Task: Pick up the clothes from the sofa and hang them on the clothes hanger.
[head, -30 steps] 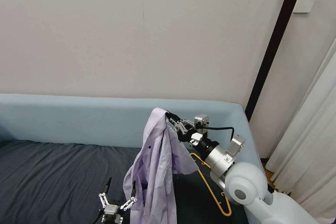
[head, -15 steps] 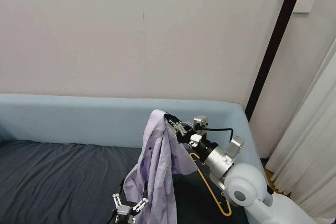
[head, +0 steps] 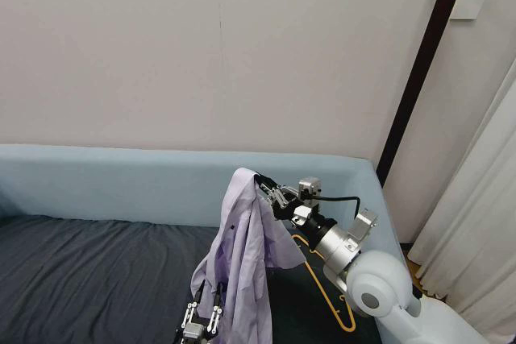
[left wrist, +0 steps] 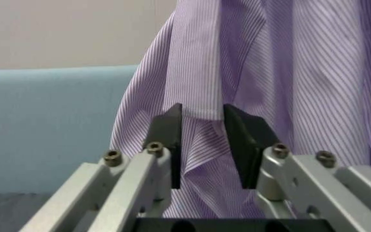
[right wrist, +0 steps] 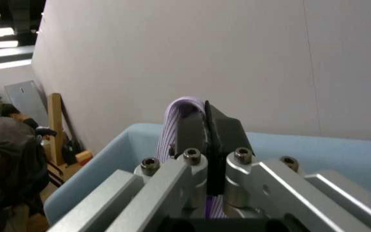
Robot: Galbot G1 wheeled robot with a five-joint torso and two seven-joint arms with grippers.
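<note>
the right gripper (head: 262,187) is clamped on the purple striped shirt (head: 246,255) near its top. it holds the shirt up in the air in front of the pale blue sofa (head: 97,183), so that the cloth hangs in long folds above the dark seat cushion (head: 81,271). in the right wrist view the right gripper (right wrist: 204,121) has its fingers pressed together, with a loop of striped cloth (right wrist: 184,107) bunched over the tips.

the left gripper (head: 201,312) is low down at the hanging edge of the shirt. in the left wrist view the left gripper (left wrist: 204,130) has its fingers apart, and a narrow fold of the shirt (left wrist: 269,63) hangs in the gap between the two dark pads (left wrist: 170,140). whether the cloth already touches the pads is hard to say from this angle.

an orange hanger (head: 334,296) lies on the sofa seat under the right arm, just beside the hanging shirt and not inside it.

by the look of it, the pick-up from the sofa is done and the step in hand is getting a second hold on the shirt. the next move likely calls for the left gripper to pinch that fold firmly, catching one layer and not a thick bundle, so the shirt can be spread between the two arms. the hanging itself is not yet begun.
</note>
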